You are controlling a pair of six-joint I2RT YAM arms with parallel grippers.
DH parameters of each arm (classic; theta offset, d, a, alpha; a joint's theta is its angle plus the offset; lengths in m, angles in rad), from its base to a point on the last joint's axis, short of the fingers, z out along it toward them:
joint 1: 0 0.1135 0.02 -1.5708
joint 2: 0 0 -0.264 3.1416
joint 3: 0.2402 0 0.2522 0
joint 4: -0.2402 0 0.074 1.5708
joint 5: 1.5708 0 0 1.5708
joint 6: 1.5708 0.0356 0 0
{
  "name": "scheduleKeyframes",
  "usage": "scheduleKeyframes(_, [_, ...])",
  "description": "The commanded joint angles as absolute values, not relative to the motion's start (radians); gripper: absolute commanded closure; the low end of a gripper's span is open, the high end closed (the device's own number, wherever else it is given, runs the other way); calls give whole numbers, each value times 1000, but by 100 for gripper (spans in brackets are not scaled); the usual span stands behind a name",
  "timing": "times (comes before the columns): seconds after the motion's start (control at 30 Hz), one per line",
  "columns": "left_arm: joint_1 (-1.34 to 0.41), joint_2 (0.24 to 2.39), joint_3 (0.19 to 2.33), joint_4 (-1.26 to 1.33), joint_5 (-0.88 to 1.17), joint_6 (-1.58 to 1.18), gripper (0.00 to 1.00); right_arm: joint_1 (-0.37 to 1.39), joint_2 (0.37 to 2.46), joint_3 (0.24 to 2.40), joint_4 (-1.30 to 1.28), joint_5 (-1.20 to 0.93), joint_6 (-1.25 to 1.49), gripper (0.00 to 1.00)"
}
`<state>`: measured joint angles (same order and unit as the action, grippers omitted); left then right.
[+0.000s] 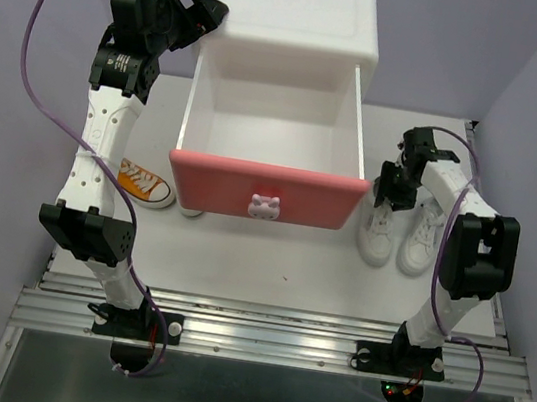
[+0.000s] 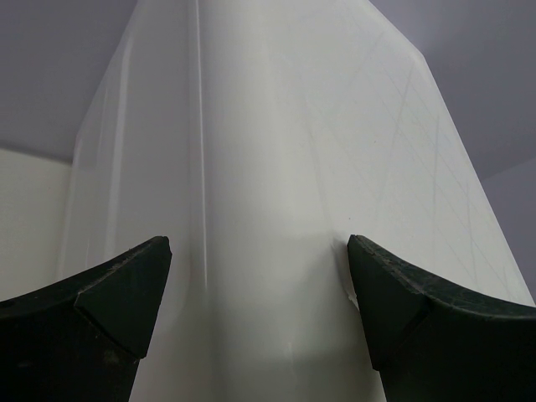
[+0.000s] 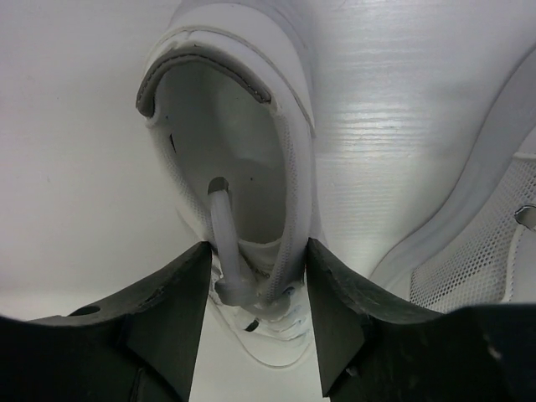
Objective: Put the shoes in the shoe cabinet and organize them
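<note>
The white shoe cabinet (image 1: 292,12) stands at the back with its salmon-pink drawer (image 1: 265,188) pulled out and nothing showing inside. My left gripper (image 1: 202,4) is open, its fingers straddling the cabinet's upper left corner (image 2: 276,151). The two white sneakers (image 1: 376,239) (image 1: 422,242) sit side by side right of the drawer. My right gripper (image 1: 395,185) is down on the left one, fingers closing on the tongue and laces of the sneaker (image 3: 226,126). An orange sneaker (image 1: 144,185) lies left of the drawer; the other orange one is hidden.
The open drawer reaches well forward over the table, its cat-face knob (image 1: 264,205) facing me. A small white piece (image 1: 191,213) peeks out under its left corner. The second white sneaker (image 3: 486,243) lies close on my right gripper's right. Purple walls close in both sides.
</note>
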<state>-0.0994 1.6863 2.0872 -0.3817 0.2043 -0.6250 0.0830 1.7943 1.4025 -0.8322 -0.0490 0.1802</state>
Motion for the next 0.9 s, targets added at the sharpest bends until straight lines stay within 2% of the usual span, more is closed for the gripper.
scheduleKeyframes(0.0, [-94,1776,2011,-680,120,-525,4,75,1793,1379,-781,-61,201,46])
scheduleKeyframes(0.1, [-94,1776,2016,-675,112,-526,4,75,1793,1358,-767,-63,207,47])
scheduleKeyframes(0.2, [-94,1779,2022,-676,112,-526,4,75,1796,1356,-767,-58,210,69])
scheduleKeyframes(0.27, [-94,1781,2022,-678,114,-526,4,75,1790,1361,-767,-58,216,78])
scheduleKeyframes(0.3, [-94,1781,2022,-677,114,-528,4,75,1786,1367,-767,-57,219,92])
scheduleKeyframes(0.33, [-94,1781,2022,-675,114,-528,4,75,1781,1376,-767,-52,225,99])
scheduleKeyframes(0.67, [-94,1776,2014,-670,106,-543,4,75,1565,1411,-693,67,382,99])
scheduleKeyframes(0.87, [-94,1773,2014,-673,106,-548,4,75,1477,1552,-670,158,460,99])
